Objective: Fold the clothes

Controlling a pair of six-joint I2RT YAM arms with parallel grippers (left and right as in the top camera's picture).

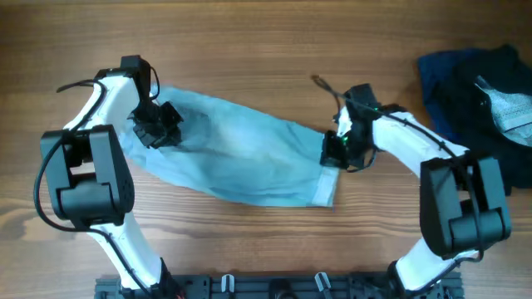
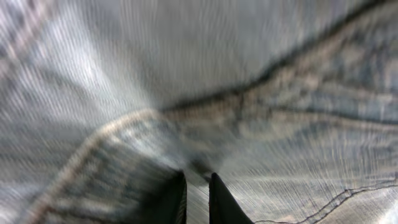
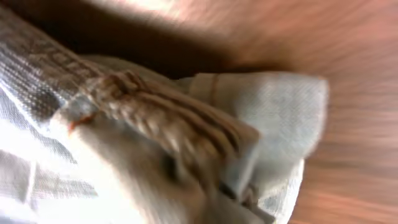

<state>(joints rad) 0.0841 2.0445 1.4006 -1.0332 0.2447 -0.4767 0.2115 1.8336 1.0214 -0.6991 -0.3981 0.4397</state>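
Note:
The pale blue denim shorts [image 1: 241, 158] lie spread across the middle of the table. My left gripper [image 1: 158, 124] sits on their left end. In the left wrist view its two dark fingers [image 2: 174, 199] stand almost together with a small gap between them, and a stitched seam [image 2: 249, 102] runs across just beyond. My right gripper [image 1: 337, 149] is at the shorts' right end. In the right wrist view a bunched seam and pale hem [image 3: 261, 118] fill the frame above the wood and hide the fingers, so the cloth looks held.
A heap of dark navy clothes [image 1: 457, 91] with a pale blue-grey piece [image 1: 509, 108] on top lies at the back right. Bare wooden table [image 1: 266, 50] runs behind the shorts and in front of them.

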